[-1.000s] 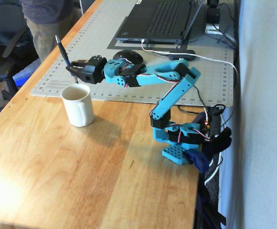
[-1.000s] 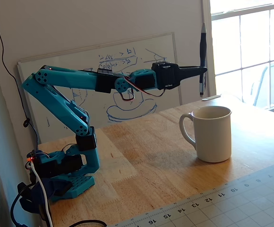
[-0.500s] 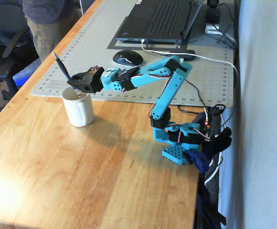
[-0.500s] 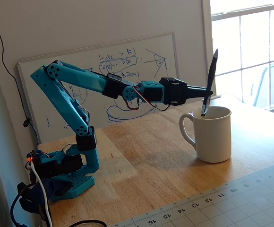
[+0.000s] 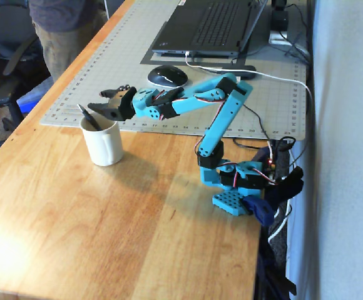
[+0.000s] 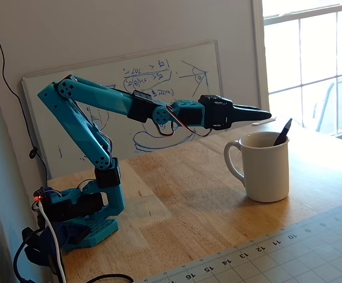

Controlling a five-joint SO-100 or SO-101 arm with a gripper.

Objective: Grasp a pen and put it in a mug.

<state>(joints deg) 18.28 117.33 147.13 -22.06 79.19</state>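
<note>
The arm (image 6: pixel 94 103) is bright teal plastic with black motor blocks at its joints. The gripper (image 6: pixel 259 113) is black and tapers to a point. Thin red and white wires loop near the wrist; a small red light, possibly an LED, glows on the perforated base (image 5: pixel 231 201).

Setup sits on a light wood table (image 5: pixel 106 225) with a warm glare patch at about 8 o'clock in a fixed view. A grey cutting mat (image 5: pixel 131 62) with ruler marks covers the far end, holding a laptop (image 5: pixel 209 28) at 12 o'clock and a mouse (image 5: pixel 167 76) just below it. A person (image 5: pixel 62 28) stands by an office chair (image 5: pixel 0 69) at 10 o'clock. In the other fixed view, a scribbled whiteboard (image 6: pixel 130 76) leans on a plain wall, with a bright window (image 6: pixel 312 65) at 2 o'clock.
</note>
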